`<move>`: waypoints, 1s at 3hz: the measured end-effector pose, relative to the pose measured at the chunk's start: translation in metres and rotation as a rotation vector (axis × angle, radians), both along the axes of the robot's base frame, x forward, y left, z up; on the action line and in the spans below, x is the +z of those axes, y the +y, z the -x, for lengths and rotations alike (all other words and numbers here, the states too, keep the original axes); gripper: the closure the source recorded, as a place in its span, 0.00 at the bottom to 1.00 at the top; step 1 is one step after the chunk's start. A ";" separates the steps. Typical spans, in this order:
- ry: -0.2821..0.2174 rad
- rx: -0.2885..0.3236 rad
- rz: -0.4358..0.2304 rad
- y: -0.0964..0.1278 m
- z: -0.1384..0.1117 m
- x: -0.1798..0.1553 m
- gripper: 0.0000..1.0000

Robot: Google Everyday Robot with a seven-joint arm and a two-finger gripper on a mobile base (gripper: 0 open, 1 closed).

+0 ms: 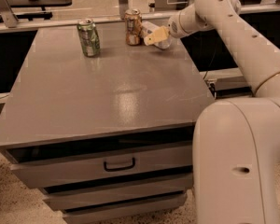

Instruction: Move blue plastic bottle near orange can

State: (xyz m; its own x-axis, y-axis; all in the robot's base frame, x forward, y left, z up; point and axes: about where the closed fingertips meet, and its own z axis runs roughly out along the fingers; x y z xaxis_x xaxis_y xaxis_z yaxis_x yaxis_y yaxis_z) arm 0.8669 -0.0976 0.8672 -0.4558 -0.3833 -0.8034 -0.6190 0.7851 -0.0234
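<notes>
The orange can [133,27] stands upright at the back of the grey table [107,92], right of centre. The blue plastic bottle [150,29], clear with a pale label, lies tilted just right of the can, almost touching it and partly hidden by the gripper. My gripper [157,36] reaches in from the right at the end of the white arm [233,27]. It is open at the bottle, with a yellowish finger [155,36] lying across the bottle's body, low over the table top.
A green drink can [88,37] stands upright at the back left of the table. The table has drawers [119,164] in front. The robot's white base [238,167] stands at the table's right front corner. A rail and shelves run behind the table.
</notes>
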 end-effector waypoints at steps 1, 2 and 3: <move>-0.006 0.018 -0.012 0.003 0.008 0.006 0.00; -0.107 0.054 -0.013 -0.018 0.045 0.042 0.00; -0.217 0.120 0.014 -0.046 0.103 0.079 0.00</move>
State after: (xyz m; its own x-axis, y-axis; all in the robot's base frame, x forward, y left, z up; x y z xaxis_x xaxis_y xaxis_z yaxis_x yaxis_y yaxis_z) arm 0.7635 -0.1433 0.9461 -0.2241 -0.4360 -0.8716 -0.6868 0.7052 -0.1761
